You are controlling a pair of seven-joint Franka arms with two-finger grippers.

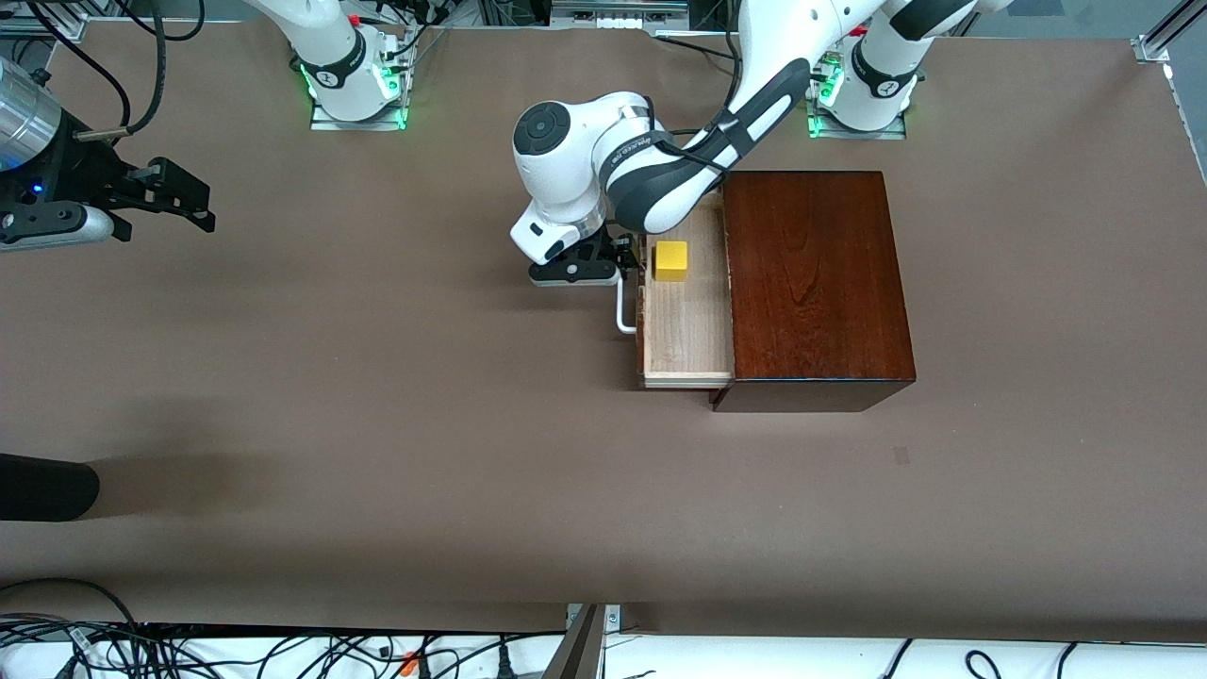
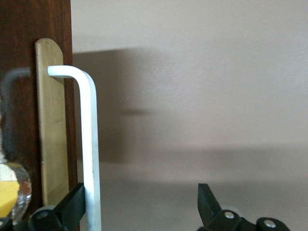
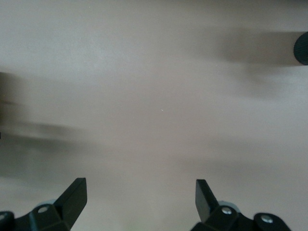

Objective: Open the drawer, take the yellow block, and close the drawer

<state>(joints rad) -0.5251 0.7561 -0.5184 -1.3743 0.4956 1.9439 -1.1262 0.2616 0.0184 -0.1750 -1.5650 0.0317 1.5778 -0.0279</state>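
The drawer (image 1: 686,321) of the dark reddish-brown box (image 1: 811,283) stands pulled out toward the right arm's end of the table, its pale wood floor showing. The yellow block (image 1: 671,260) lies inside it, at the end farther from the front camera. My left gripper (image 1: 630,259) is open at the white bar handle (image 1: 622,316). In the left wrist view the handle (image 2: 90,144) runs against one finger (image 2: 72,202), and the gripper (image 2: 142,192) gapes wide beside it. My right gripper (image 1: 198,203) waits open over bare table at its own end, its jaws (image 3: 140,185) holding nothing.
A dark rounded object (image 1: 47,486) juts onto the table at the right arm's end, nearer the front camera. Cables (image 1: 283,651) lie along the table's front edge. The brown table surface (image 1: 424,424) spreads wide around the box.
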